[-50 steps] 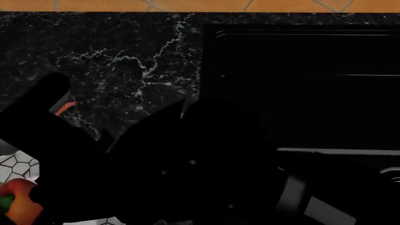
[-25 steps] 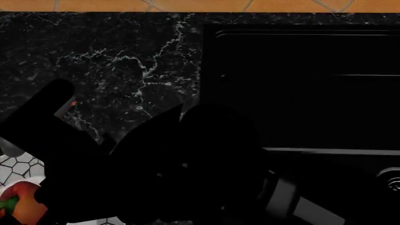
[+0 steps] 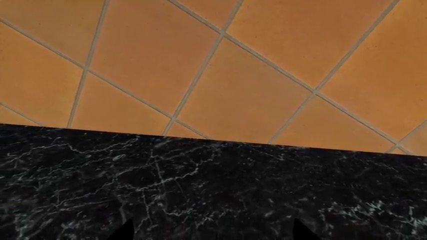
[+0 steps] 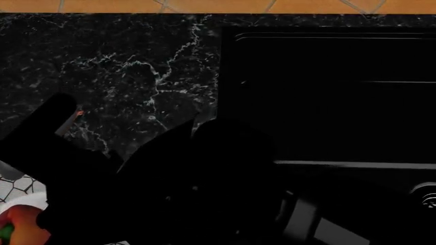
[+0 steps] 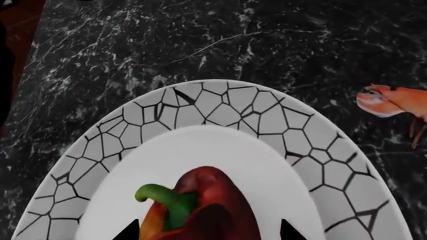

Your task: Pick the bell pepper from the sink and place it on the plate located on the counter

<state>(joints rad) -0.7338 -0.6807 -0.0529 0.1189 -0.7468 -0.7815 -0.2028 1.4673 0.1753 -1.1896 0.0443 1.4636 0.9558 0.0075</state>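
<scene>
The bell pepper (image 5: 200,210), red-orange with a green stem (image 5: 167,200), lies on the white centre of the plate (image 5: 220,107) with the cracked-mosaic rim. My right gripper (image 5: 209,231) is open, one fingertip (image 5: 130,231) on each side of the pepper and not pressing it. From the head, the pepper (image 4: 20,229) and a bit of plate rim (image 4: 17,185) show at the bottom left, half hidden by dark arms. My left gripper (image 3: 212,232) is open over bare counter (image 3: 200,185), holding nothing. The sink (image 4: 327,92) lies at the right.
A small orange shrimp (image 5: 393,102) lies on the counter beside the plate; from the head only a speck of the shrimp (image 4: 79,113) shows. An orange tiled wall (image 3: 213,65) runs behind the counter. A pale bar (image 4: 354,164) crosses the sink.
The dark arm mass has shifted slightly left and nearer in the head view. The pepper sits a little lower at the bottom left edge, with less of the plate rim showing.
</scene>
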